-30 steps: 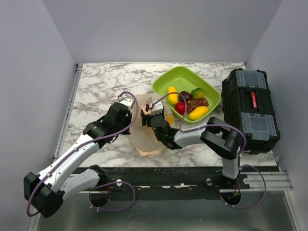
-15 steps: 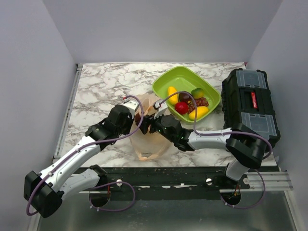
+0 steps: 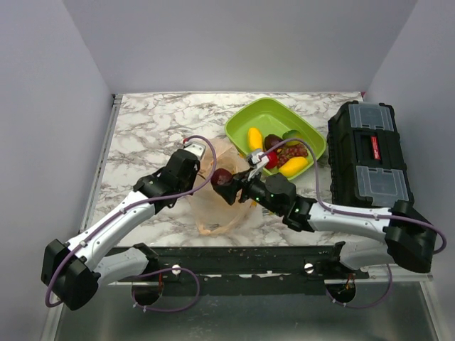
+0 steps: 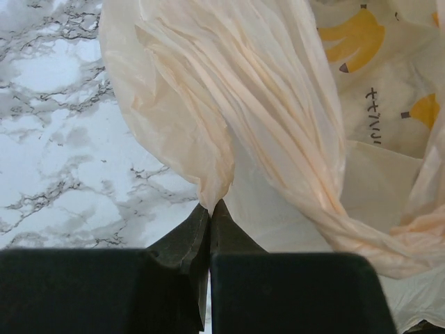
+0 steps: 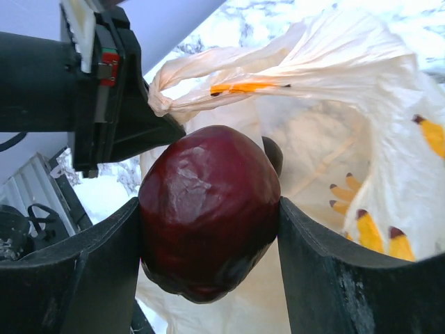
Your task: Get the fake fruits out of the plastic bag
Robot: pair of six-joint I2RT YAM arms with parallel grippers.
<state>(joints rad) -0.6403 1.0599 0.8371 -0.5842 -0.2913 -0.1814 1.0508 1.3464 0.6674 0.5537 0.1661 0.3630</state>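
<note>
1. Plastic bag (image 3: pixel 220 210): thin, peach, crinkled, with a banana print. Its lower part sags on the counter (image 3: pixel 146 124) between the two arms. I cannot tell what is inside.
2. Left tool (image 4: pixel 210 214): fingers pressed together on a gathered fold of the bag, holding that edge up.
3. Right tool (image 5: pixel 208 209): clamped on a dark red plum (image 3: pixel 221 176), one finger on each side. The plum sits at the bag's open mouth, just beside the left tool and off the counter.
4. Beyond the bag is a green tray (image 3: pixel 242 121) on the counter. It holds a yellow fruit (image 3: pixel 254 136), grapes (image 3: pixel 296 150) and a red apple (image 3: pixel 271 159) partly behind a cable.
5. Right of the tray is a black toolbox (image 3: pixel 370 160), lid shut.
</note>
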